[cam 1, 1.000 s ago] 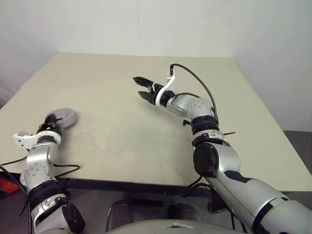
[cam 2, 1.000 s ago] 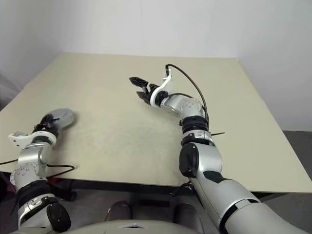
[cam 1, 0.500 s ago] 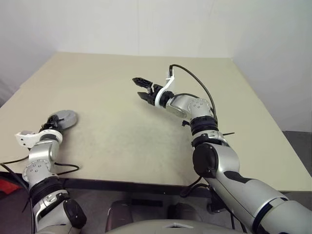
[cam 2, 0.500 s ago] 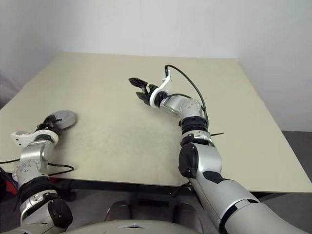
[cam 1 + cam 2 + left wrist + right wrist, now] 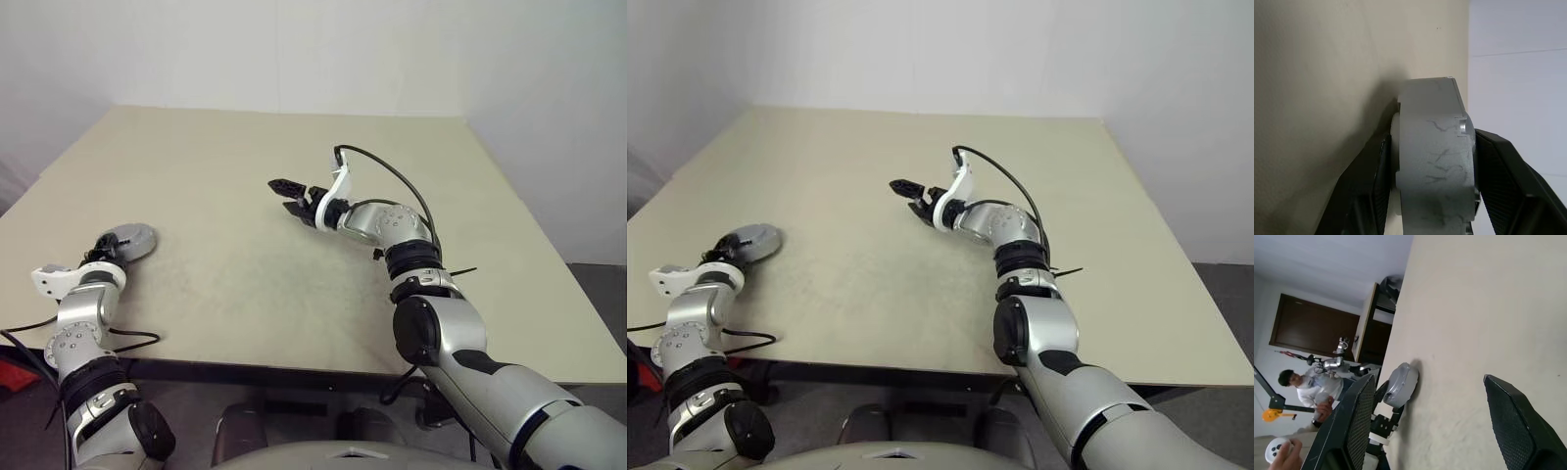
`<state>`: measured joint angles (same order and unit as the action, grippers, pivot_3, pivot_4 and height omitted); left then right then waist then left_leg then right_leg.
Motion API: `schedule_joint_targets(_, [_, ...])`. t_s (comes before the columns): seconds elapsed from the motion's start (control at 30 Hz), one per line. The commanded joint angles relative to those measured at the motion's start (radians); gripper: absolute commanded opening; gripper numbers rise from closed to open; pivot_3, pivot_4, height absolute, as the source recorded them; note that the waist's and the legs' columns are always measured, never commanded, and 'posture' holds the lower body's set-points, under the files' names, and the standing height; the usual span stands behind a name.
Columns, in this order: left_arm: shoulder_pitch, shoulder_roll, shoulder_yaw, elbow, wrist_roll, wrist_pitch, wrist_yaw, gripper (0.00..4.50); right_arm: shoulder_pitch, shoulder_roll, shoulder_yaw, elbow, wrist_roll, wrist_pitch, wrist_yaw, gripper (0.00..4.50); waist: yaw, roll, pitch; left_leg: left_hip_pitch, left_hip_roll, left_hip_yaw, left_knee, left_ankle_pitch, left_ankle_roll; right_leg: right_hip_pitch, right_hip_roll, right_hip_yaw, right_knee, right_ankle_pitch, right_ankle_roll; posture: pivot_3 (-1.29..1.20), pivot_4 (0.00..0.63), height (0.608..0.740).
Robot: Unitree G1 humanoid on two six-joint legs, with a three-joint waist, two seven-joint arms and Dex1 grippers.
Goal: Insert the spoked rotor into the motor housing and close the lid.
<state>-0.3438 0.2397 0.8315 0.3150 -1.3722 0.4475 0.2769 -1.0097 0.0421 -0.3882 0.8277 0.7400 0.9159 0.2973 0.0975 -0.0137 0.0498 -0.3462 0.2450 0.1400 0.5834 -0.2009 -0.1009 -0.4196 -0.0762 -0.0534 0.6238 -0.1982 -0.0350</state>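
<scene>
Left gripper (image 5: 1427, 196): closed on a pale grey round unit (image 5: 129, 241), one black finger on each flat side, as the left wrist view shows; this looks to be the motor housing with the lid on it, though no windings or rotor are visible, so the contents cannot be confirmed; the unit rests on the table (image 5: 245, 176) near the left edge, towards the front corner, with its edge touching the surface.

Right gripper (image 5: 291, 194): fingers standing wide apart, holding nothing; it hangs above the middle of the table, well apart from the unit, pointing towards the left side.

A person (image 5: 1308, 387) is seen in the room beyond the table in the right wrist view; not involved.

Judgement: the step in hand appears to be setting down or steadying the closed unit. To do it well: lay the unit flat on the surface before letting go, so it does not roll towards the near edge; part the fingers evenly and draw straight back; keep the free right gripper clear unless the lid needs pressing home.
</scene>
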Motion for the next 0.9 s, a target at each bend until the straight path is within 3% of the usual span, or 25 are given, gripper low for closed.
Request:
schedule_joint_targets(0.03, [0.023, -0.022, -0.018, -0.067, -0.017, 0.040, 0.003, 2.24, -0.020, -0.003, -0.004, -0.031, 0.000, -0.011, 0.016, 3.99, 0.000, 0.000, 0.000, 0.000, 0.000, 0.000, 0.000, 0.000, 0.000, 0.000, 0.000, 0.000, 0.000, 0.000, 0.000, 0.00, 0.000, 0.740])
schedule_joint_targets(0.27, [0.066, -0.078, -0.022, -0.122, -0.032, 0.056, 0.073, 4.33, -0.019, 0.004, -0.009, -0.029, -0.004, -0.010, 0.010, 4.03, 0.000, 0.001, 0.000, 0.004, -0.001, 0.000, 0.000, 0.000, 0.000, 0.004, -0.001, 0.000, 0.000, -0.002, -0.004, 0.00, 0.000, 0.740])
schedule_joint_targets(0.63, [0.198, -0.134, -0.072, -0.241, -0.137, 0.150, 0.218, 4.33, -0.030, 0.002, -0.015, -0.005, -0.013, -0.016, 0.002, 4.03, -0.001, 0.007, -0.003, 0.013, -0.003, 0.000, -0.001, -0.001, 0.001, 0.014, -0.002, 0.001, -0.002, -0.003, -0.003, 0.00, 0.000, 0.740])
schedule_joint_targets(0.9, [0.275, -0.122, -0.229, -0.339, -0.250, 0.305, 0.235, 4.33, -0.021, -0.015, 0.023, -0.010, -0.061, -0.044, 0.038, 4.03, 0.007, 0.014, -0.008, 0.014, -0.005, 0.001, -0.001, -0.001, 0.001, 0.015, -0.005, 0.001, -0.002, -0.006, 0.002, 0.00, 0.000, 0.740])
